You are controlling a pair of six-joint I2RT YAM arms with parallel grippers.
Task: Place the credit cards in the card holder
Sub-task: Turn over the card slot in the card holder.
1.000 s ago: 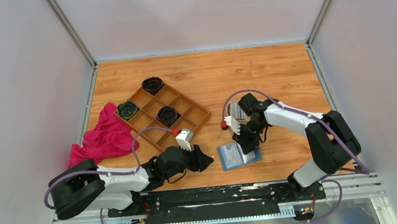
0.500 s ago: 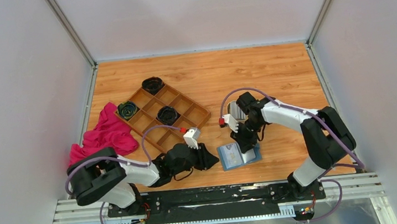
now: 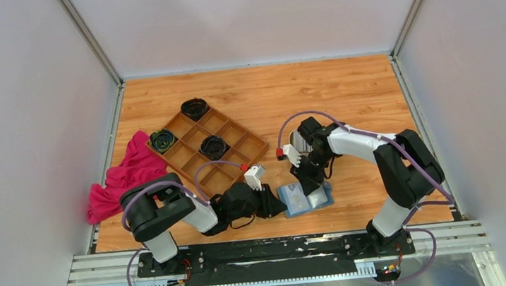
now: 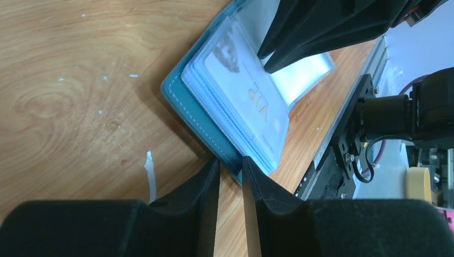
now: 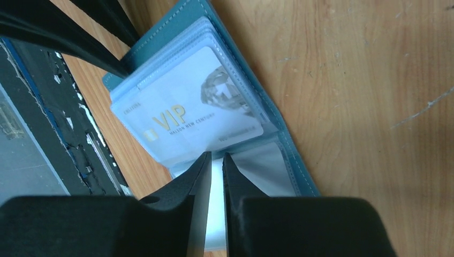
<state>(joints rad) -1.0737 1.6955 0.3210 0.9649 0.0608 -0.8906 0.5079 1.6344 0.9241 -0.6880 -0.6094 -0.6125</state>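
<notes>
The teal card holder (image 3: pixel 306 199) lies open near the table's front edge, with its clear sleeves facing up. A whitish credit card printed VIP (image 5: pixel 187 118) sits in the top sleeve and also shows in the left wrist view (image 4: pixel 241 80). My left gripper (image 3: pixel 278 204) lies low, its jaws almost together. Its tips (image 4: pixel 231 163) are at the holder's teal cover edge (image 4: pixel 182 101). My right gripper (image 3: pixel 309 183) points down, its jaws almost together. Its tips (image 5: pixel 216 156) are on the sleeves by the fold. A white strip shows in the gap; I cannot tell whether it is a card.
A brown wooden compartment tray (image 3: pixel 223 123) with dark rolled items stands at the back left, with a pink cloth (image 3: pixel 129 177) beside it. A grey striped thing (image 3: pixel 297 138) lies behind the right arm. A small white scrap (image 4: pixel 151 174) lies by the left fingers. The black rail (image 3: pixel 268 248) runs along the near edge.
My left gripper has moved right and down until its tips reach the card holder's left edge. My right gripper has shifted slightly left and stays over the holder.
</notes>
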